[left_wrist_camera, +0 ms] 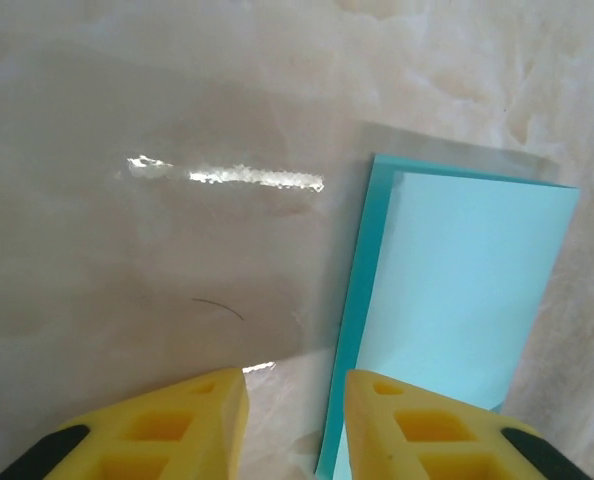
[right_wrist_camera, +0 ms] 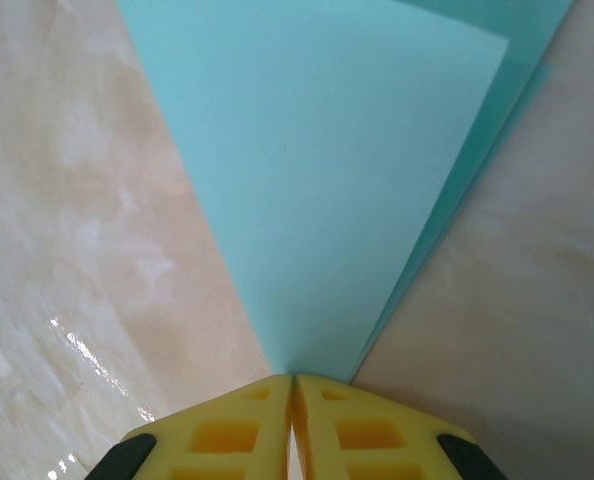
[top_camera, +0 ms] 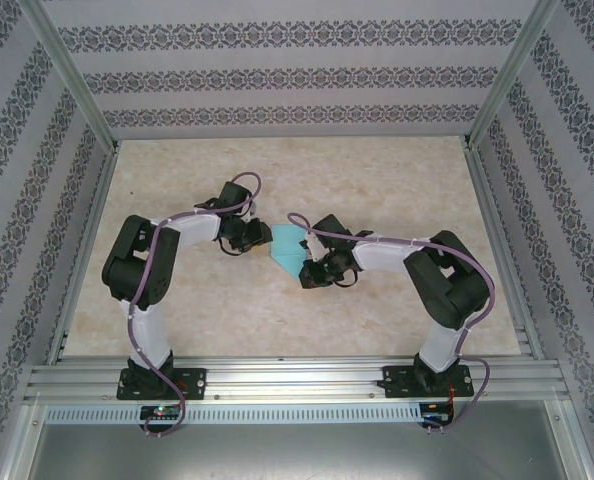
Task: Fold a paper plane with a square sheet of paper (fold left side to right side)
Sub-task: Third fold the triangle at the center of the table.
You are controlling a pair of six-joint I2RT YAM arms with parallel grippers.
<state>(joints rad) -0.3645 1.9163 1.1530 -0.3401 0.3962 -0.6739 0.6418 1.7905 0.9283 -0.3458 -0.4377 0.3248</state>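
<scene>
Turquoise paper (top_camera: 288, 250), seemingly thin, light and floppy, lies part-folded on the table (top_camera: 377, 180) between the arms. The right gripper (right_wrist_camera: 293, 385) pinches its pointed corner, closed. The left gripper (left_wrist_camera: 295, 392) stands slightly apart, empty, beside an edge. Likely slippery and easily creased: take it by edges.

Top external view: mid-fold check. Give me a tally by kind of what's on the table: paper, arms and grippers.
Turquoise paper sheet: 1
Robot arms: 2 (left arm, right arm)
Grippers: 2 (left gripper, right gripper)
Total: 5
</scene>
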